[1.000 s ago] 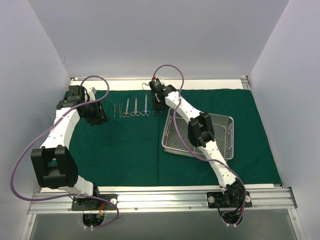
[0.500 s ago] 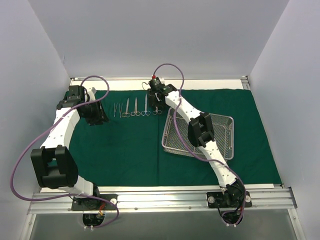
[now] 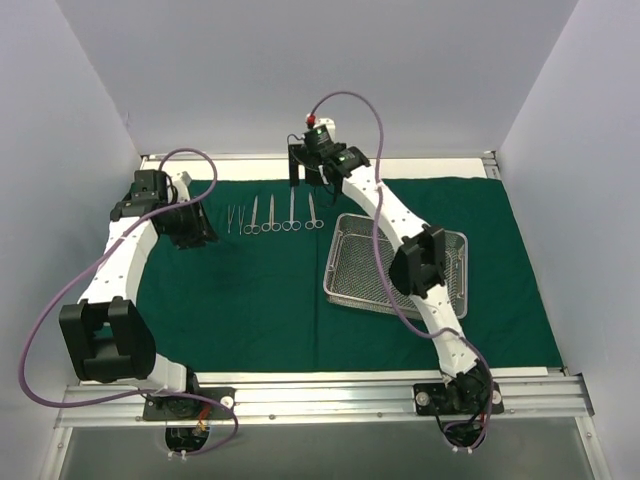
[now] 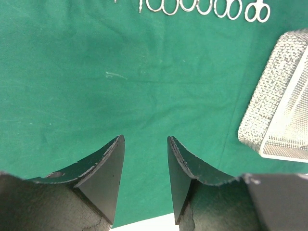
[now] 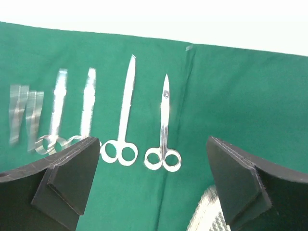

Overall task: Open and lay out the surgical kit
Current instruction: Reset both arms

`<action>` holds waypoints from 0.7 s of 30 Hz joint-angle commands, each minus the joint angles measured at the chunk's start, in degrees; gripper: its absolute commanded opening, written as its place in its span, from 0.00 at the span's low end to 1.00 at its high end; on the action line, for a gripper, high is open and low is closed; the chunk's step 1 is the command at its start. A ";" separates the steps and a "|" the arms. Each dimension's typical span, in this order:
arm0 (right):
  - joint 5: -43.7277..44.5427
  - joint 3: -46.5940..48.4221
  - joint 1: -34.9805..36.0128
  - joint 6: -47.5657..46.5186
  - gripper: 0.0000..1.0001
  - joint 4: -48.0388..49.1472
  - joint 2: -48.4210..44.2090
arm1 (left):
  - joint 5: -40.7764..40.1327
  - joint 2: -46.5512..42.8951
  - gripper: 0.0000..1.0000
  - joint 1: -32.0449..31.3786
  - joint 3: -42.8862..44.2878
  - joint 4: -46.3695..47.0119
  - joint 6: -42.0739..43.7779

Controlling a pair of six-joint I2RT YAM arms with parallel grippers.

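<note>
The surgical kit lies opened out. Its dark green drape (image 3: 260,300) is spread flat over the table. The silver wire-mesh tray (image 3: 345,290) stands on the drape's right half. Several steel instruments (image 3: 272,215) lie in a row near the back edge, the rightmost being small scissors (image 5: 164,130). My right gripper (image 3: 308,178) hangs above the back end of that row. In the right wrist view the right gripper (image 5: 153,142) is wide open and empty. My left gripper (image 3: 195,228) hovers low over the drape's left side. Seen from its wrist, the left gripper (image 4: 145,139) is open with only cloth between its fingers.
White walls close in the table on the left, back and right. A bare white strip of table (image 3: 420,168) runs behind the drape. The tray's corner (image 4: 279,96) shows to the right of the left gripper. Both arms' purple cables loop above the table.
My right gripper opened wide, let go of the rightmost scissors on the drape, and rose back toward the far edge. The left arm barely moved.
</note>
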 commanded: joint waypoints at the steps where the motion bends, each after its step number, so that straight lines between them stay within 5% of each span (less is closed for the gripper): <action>1: 3.19 -4.72 1.64 -2.53 1.00 5.39 -14.73 | 2.30 -3.38 0.50 0.40 1.34 1.26 0.07; 8: 6.88 -19.58 2.17 -0.69 1.00 2.50 -27.15 | 4.41 -6.28 0.52 0.49 -0.85 2.84 -2.03; 9: 8.10 -22.21 2.52 -0.43 1.00 2.41 -30.47 | 5.55 -7.15 0.85 0.49 -1.98 3.80 -2.74; 10: 11.51 -27.98 2.87 0.18 1.00 2.24 -32.24 | 6.34 -7.59 0.94 0.49 -2.52 4.33 -3.44; 17: 17.17 -59.38 5.59 5.54 1.00 7.59 -53.94 | 10.29 -14.88 0.94 0.32 -10.94 9.25 -11.69; 21: 15.06 -76.95 6.73 6.96 1.00 13.74 -70.44 | 13.38 -25.66 0.94 -1.17 -22.71 22.48 -19.78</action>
